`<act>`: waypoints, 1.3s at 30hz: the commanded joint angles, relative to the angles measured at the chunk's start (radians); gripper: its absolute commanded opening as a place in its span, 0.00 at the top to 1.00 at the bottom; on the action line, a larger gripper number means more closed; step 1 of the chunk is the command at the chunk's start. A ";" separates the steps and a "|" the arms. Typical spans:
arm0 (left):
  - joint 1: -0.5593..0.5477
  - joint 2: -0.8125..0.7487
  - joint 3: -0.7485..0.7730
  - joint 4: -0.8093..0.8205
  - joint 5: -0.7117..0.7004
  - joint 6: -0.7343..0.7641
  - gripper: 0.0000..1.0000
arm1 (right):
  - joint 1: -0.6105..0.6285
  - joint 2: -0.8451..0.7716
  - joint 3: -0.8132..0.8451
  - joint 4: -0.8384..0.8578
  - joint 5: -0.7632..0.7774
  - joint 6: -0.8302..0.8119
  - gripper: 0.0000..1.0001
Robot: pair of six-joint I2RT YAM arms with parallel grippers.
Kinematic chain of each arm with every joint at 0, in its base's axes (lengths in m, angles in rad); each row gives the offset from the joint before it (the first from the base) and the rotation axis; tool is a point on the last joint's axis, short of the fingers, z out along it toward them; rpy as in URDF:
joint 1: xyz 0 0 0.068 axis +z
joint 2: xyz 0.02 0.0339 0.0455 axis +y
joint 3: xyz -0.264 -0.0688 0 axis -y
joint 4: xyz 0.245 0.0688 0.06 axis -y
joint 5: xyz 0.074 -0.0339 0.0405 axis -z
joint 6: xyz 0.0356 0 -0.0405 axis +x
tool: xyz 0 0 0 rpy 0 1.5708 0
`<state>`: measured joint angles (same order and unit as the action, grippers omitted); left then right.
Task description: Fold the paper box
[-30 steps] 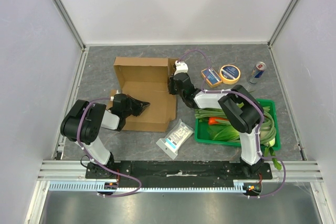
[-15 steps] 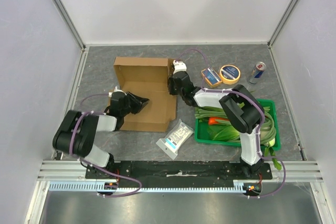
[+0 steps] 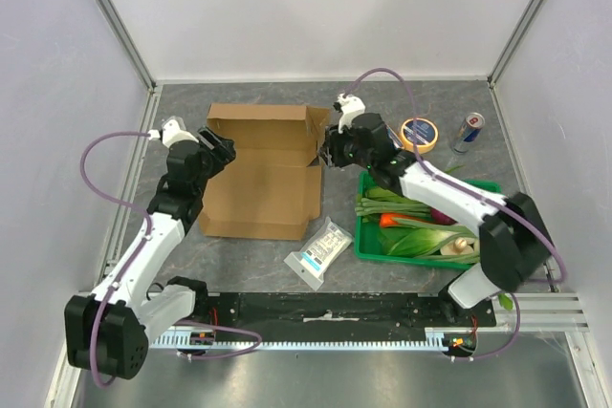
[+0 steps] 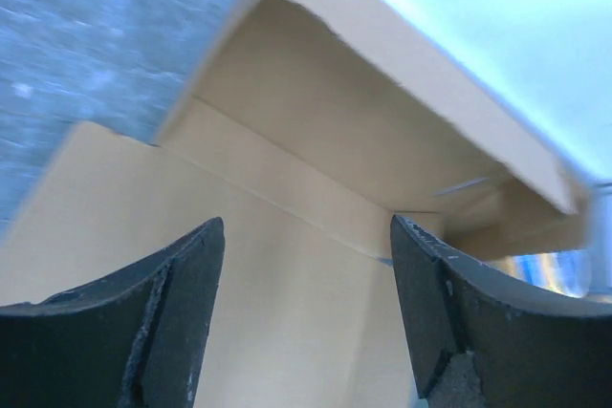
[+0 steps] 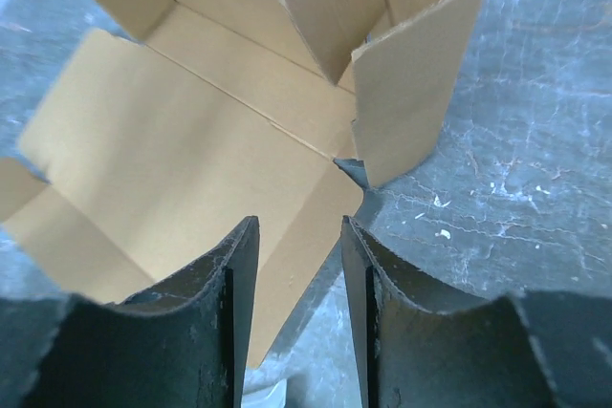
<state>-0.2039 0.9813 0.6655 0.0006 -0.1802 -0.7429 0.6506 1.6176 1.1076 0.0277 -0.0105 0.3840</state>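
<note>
The paper box [image 3: 258, 183] is a brown cardboard sheet lying open on the grey table, its back wall and right side flaps standing up. My left gripper [image 3: 222, 150] hovers at the box's back left corner, open and holding nothing. In the left wrist view its fingers [image 4: 306, 226] frame the flat base and the raised back wall [image 4: 316, 112]. My right gripper [image 3: 330, 148] sits just outside the upright right flap, open and empty. From the right wrist, the fingers [image 5: 298, 225] hang above the box's right edge, with the standing flap [image 5: 411, 93] ahead.
A white-and-blue packet [image 3: 318, 253] lies just in front of the box. A green crate [image 3: 430, 226] of vegetables stands to the right under my right arm. A tape roll [image 3: 418, 133] and a can [image 3: 468, 131] sit at the back right. Walls enclose the table on three sides.
Both grippers went from shut to open and let go of the box. My left arm rose and swung out to the box's back left corner. My right gripper drew back to the right.
</note>
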 commanded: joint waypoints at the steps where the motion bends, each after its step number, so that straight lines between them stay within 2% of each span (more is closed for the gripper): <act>1: 0.046 0.087 0.086 -0.125 -0.127 0.319 0.21 | -0.029 -0.175 -0.055 -0.054 -0.100 0.006 0.51; 4: 0.090 0.158 0.085 -0.019 -0.029 0.530 0.19 | -0.042 -0.263 -0.087 -0.063 -0.121 0.016 0.49; 6: 0.113 0.206 0.100 -0.004 0.004 0.597 0.19 | -0.045 -0.303 -0.109 -0.064 -0.111 0.007 0.48; 10: 0.162 0.302 0.080 0.197 0.125 0.721 0.19 | -0.066 -0.312 -0.120 -0.068 -0.118 0.006 0.47; 15: 0.201 0.489 0.134 0.307 0.241 0.741 0.27 | -0.123 -0.265 -0.111 -0.045 -0.163 0.030 0.47; 20: 0.231 0.573 0.155 0.360 0.292 0.777 0.32 | -0.155 -0.199 -0.062 0.004 -0.212 -0.028 0.46; 25: 0.242 0.618 0.183 0.400 0.312 0.795 0.34 | -0.198 -0.137 -0.051 0.076 -0.184 -0.123 0.32; 28: 0.248 0.643 0.189 0.420 0.314 0.798 0.37 | -0.250 -0.067 -0.020 0.100 -0.170 -0.131 0.30; 30: 0.258 0.652 0.192 0.424 0.335 0.798 0.42 | -0.278 -0.009 0.003 0.142 -0.235 -0.187 0.28; 32: 0.264 0.660 0.192 0.433 0.334 0.797 0.51 | -0.293 0.039 0.001 0.222 -0.400 -0.246 0.23; 34: 0.265 0.660 0.187 0.441 0.340 0.798 0.59 | -0.328 0.105 0.046 0.203 -0.597 -0.322 0.21; 39: 0.267 0.662 0.192 0.443 0.324 0.795 0.67 | -0.384 0.195 0.101 0.373 -0.908 -0.323 0.14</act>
<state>0.0589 1.6371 0.8253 0.3775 0.1375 0.0154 0.2939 1.7679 1.1271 0.2222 -0.5835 0.1242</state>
